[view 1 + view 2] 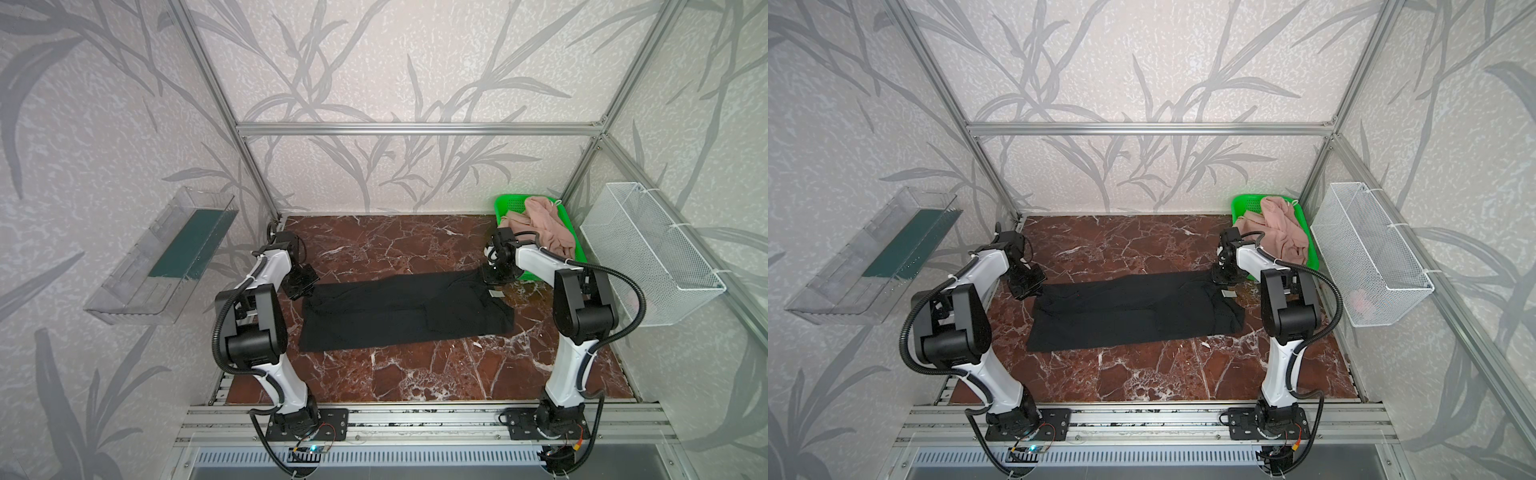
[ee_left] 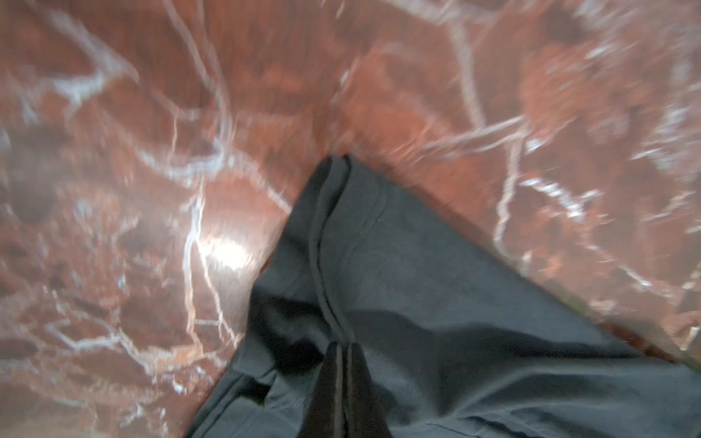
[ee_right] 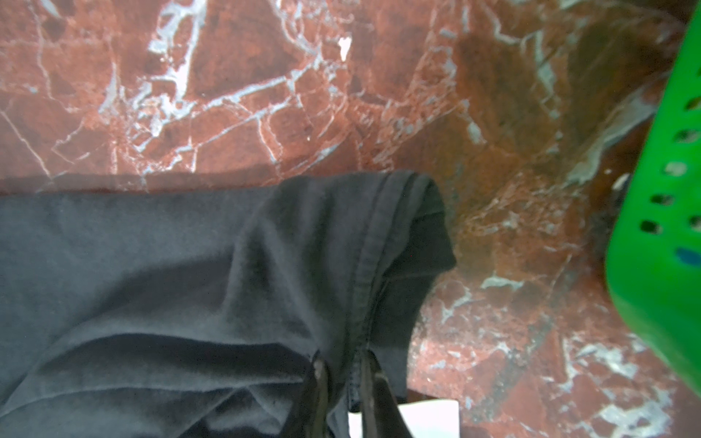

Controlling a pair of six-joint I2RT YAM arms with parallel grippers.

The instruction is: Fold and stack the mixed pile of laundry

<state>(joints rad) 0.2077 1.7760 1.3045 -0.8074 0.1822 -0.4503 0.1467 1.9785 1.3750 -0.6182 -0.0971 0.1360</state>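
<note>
The black T-shirt [image 1: 395,311] [image 1: 1125,311] lies spread as a long band across the red marble table. My left gripper [image 1: 305,286] [image 2: 343,345] is at its far left corner, jaws pressed together on a ridge of the black cloth [image 2: 417,284]. My right gripper [image 1: 496,280] [image 3: 343,356] is at the far right corner, part open at a seamed fold of the shirt [image 3: 151,265], next to its pale label [image 3: 428,417]. Dusty-pink shorts [image 1: 540,224] [image 1: 1279,228] sit crumpled in the green basket [image 1: 509,203].
The green basket [image 3: 664,246] stands at the table's back right corner, close to my right gripper. A white wire basket [image 1: 648,249] hangs on the right wall. A clear plastic bin [image 1: 166,253] hangs on the left wall. Bare marble [image 1: 436,370] runs in front of the shirt.
</note>
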